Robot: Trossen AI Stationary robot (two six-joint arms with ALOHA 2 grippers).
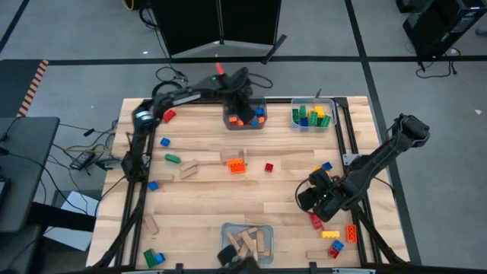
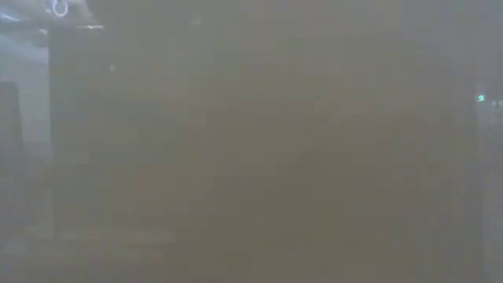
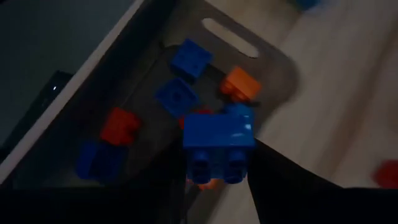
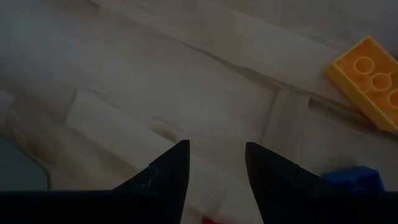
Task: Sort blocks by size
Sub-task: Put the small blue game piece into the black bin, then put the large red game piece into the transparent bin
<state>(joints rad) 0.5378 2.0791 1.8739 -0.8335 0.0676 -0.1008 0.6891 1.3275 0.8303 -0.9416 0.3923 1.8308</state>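
My left gripper (image 1: 242, 97) hangs over the clear bin (image 1: 245, 120) at the table's far middle, shut on a blue studded brick (image 3: 219, 138). Blue, orange and red bricks (image 3: 180, 93) lie in that bin below it. My right gripper (image 1: 316, 195) stands open above bare wood on the right side of the table, with nothing between its fingers (image 4: 214, 168). A yellow brick (image 4: 370, 78) and a blue one (image 4: 354, 178) lie on the table just beyond it. The low view shows nothing I can make out. My left gripper pinches the blue brick by two opposite sides (image 3: 249, 146) between its two fingers (image 3: 277, 177). The fingers slant down over the bin. The brick is lifted clear above the bricks in the bin, its studs (image 3: 216, 169) turned back toward the wrist.
A second clear bin (image 1: 313, 116) at the far right holds green, yellow and blue bricks. A third (image 1: 247, 242) at the near edge holds tan wooden blocks. Loose bricks lie about: orange (image 1: 237, 166), red (image 1: 268, 167), green (image 1: 173, 158), and a cluster (image 1: 333, 234) near the right edge.
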